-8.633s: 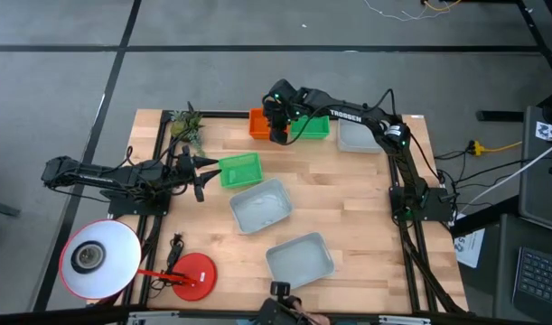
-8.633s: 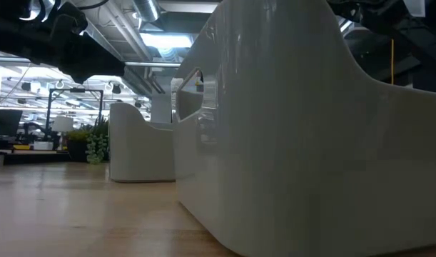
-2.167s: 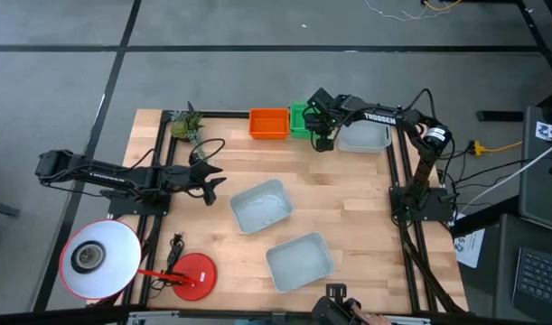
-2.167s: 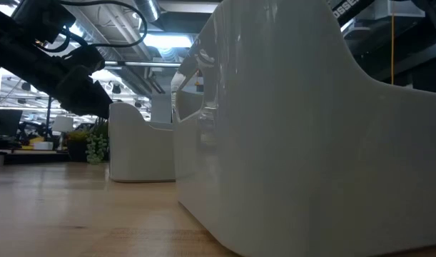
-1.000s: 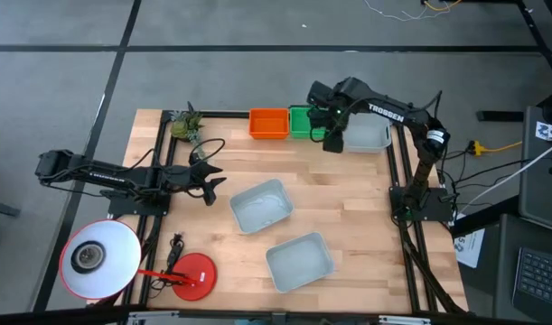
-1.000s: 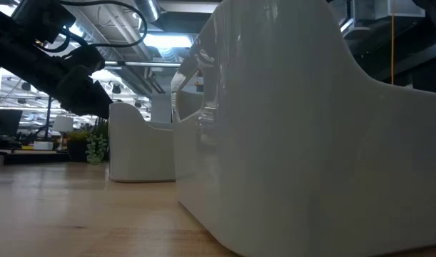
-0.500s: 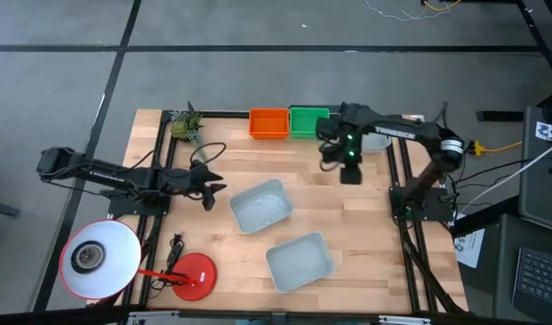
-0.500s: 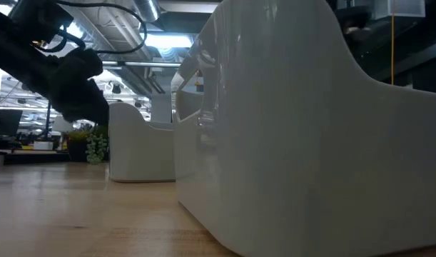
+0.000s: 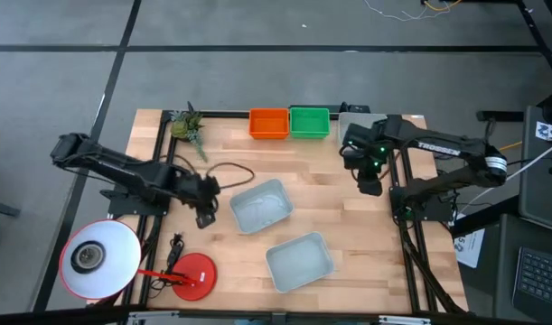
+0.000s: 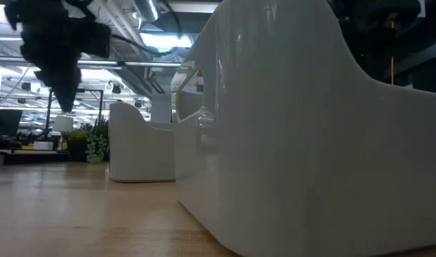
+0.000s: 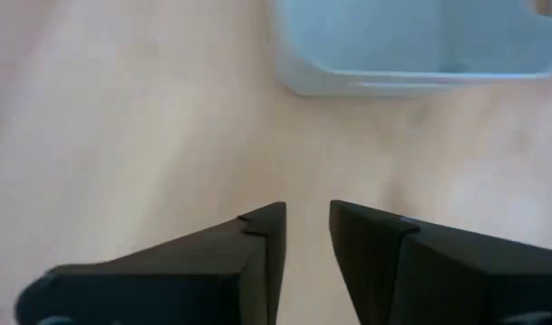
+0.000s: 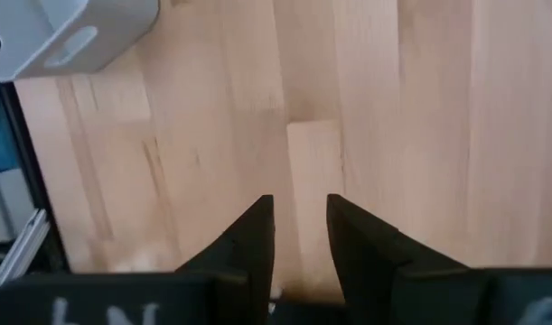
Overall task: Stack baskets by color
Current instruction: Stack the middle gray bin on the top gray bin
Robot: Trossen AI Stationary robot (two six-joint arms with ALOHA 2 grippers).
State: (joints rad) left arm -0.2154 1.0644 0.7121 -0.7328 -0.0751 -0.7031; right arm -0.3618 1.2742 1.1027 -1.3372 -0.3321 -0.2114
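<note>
Fingers of the left gripper (image 11: 305,226) stand slightly apart, empty, over bare worktop (image 9: 348,235) beside a grey basket (image 9: 259,205); another grey basket (image 9: 300,260) sits nearer the front edge. Right gripper (image 12: 299,221), likewise narrowly parted and empty, hangs near the right edge. Orange basket (image 9: 269,123) and green basket (image 9: 309,121) line the back edge.

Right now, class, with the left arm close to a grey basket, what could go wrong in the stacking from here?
1. The left pincer, its narrow gap empty, hangs beside the middle grey basket; coming in low, it may shove the basket rather than grip it.
2. That basket and the front grey basket both lie skewed, so they may jam when nested.
3. A loose cable near the left arm could snag.
</note>
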